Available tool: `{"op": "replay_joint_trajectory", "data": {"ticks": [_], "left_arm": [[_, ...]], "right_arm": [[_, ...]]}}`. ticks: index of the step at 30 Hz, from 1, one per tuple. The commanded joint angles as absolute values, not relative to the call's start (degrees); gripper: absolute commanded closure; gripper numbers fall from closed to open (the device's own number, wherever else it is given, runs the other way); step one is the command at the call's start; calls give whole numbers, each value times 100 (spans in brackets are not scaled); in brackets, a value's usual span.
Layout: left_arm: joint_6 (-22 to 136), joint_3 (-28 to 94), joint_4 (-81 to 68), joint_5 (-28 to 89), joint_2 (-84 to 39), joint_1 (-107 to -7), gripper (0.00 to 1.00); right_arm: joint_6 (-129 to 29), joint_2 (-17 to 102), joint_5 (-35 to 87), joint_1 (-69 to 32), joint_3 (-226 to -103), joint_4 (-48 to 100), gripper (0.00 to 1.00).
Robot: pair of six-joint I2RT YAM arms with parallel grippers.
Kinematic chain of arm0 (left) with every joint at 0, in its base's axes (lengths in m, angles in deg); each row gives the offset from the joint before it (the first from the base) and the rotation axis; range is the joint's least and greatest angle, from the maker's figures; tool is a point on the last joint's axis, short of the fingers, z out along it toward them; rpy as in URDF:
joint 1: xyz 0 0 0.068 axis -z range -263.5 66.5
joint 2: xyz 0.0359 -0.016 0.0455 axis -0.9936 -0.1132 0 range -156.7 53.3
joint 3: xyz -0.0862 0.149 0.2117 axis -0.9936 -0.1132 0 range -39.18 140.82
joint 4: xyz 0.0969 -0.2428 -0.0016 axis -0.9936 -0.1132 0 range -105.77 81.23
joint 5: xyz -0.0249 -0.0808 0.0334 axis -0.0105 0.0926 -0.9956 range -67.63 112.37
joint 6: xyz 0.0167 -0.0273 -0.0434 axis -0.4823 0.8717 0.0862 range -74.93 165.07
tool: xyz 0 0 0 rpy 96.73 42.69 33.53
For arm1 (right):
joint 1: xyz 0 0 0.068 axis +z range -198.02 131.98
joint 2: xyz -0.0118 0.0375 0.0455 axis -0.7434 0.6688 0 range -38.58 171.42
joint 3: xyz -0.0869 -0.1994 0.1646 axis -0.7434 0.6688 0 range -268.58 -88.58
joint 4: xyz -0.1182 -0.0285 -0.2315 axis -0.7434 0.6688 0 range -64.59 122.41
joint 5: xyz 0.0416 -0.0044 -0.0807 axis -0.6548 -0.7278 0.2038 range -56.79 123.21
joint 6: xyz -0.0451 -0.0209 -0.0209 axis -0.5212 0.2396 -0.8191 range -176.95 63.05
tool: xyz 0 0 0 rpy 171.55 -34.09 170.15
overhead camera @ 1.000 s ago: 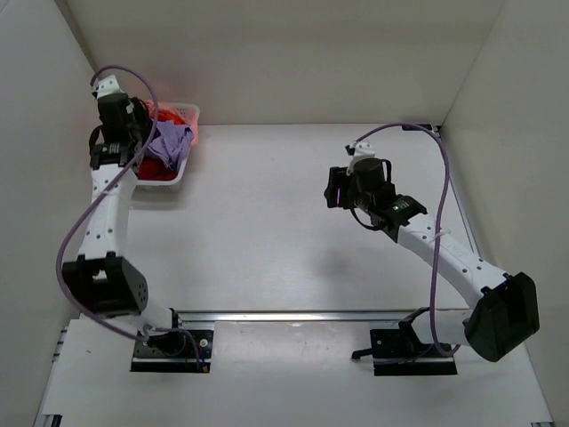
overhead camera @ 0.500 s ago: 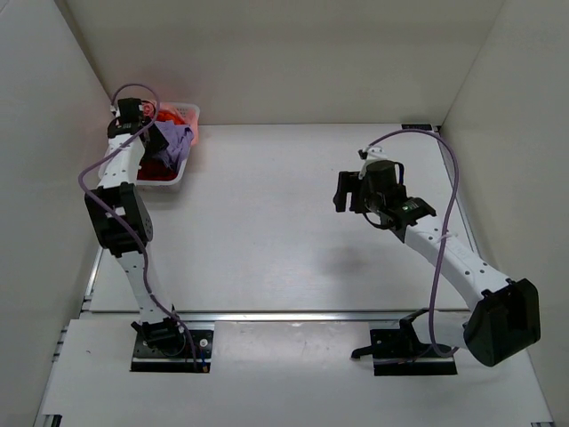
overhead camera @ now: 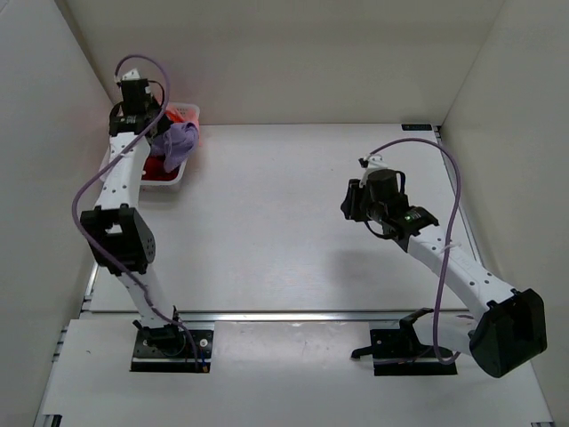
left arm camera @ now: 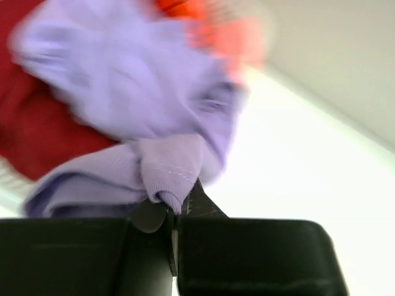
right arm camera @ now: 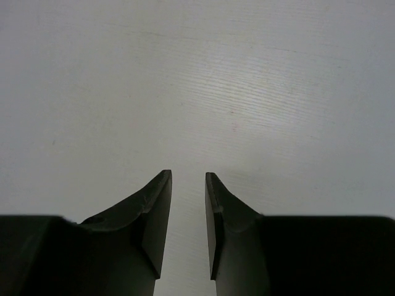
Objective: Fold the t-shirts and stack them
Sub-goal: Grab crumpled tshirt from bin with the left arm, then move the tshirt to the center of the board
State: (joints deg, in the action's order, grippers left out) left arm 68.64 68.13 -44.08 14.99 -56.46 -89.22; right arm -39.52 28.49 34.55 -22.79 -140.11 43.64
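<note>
**Lavender t-shirt** (left arm camera: 154, 105): bunched at the upper left of the overhead view, spilling over the right side of the white basket (overhead camera: 174, 181). In the left wrist view, a rolled, stitched fold of it hangs down at lower centre and runs straight into the jaws.

**Left gripper** (left arm camera: 173, 217): jaws together, pinched on that fold. The cloth bulges just above the fingertips, and the rest of the shirt spreads up and to the left from them.

**Deep red t-shirt** (left arm camera: 37, 132): under and to the left of the lavender one, apart from the jaws.

**Orange-red cloth** (left arm camera: 225, 34): blurred, at the top of the left wrist view, beyond the lavender shirt. The kind of garment cannot be told.

**Right gripper** (right arm camera: 188, 209): right of centre in the overhead view, well apart from the basket. Jaws slightly apart with a narrow gap and nothing between them. Only bare table (right arm camera: 197, 80) lies beneath.
</note>
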Motion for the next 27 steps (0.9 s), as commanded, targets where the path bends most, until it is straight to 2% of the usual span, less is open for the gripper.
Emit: {"op": "replay_joint_trajectory", "data": {"ticks": [1, 5, 12, 19, 24, 26, 27], "left_arm": [[6871, 7461, -3934, 2103, -4436, -8133, 100], [7116, 8158, -4112, 3446, -3962, -7578, 100], [8082, 7264, -3339, 4705, -2810, -6980, 100], [8112, 6471, -3504, 5436, -2966, -6356, 100], [7839, 6909, -4181, 5357, -3484, -5680, 100], [7847, 6866, -4173, 5235, -3520, -5538, 100], [7873, 6814, -4121, 5217, -3503, -5494, 100]], "right_arm": [[-4007, 2629, 3618, -2175, -14035, 4157, 74], [-4148, 2322, 3804, -2586, -14114, 4430, 73], [-4165, 1460, 3084, -3685, -13806, 4334, 70], [-4359, 1574, 2997, -3370, -13939, 4396, 60], [-4499, 1451, 2197, -2660, -13842, 3632, 46], [-4482, 1398, 2125, -2264, -13824, 3211, 36], [-4517, 1346, 2143, -1958, -13824, 3087, 28]]}}
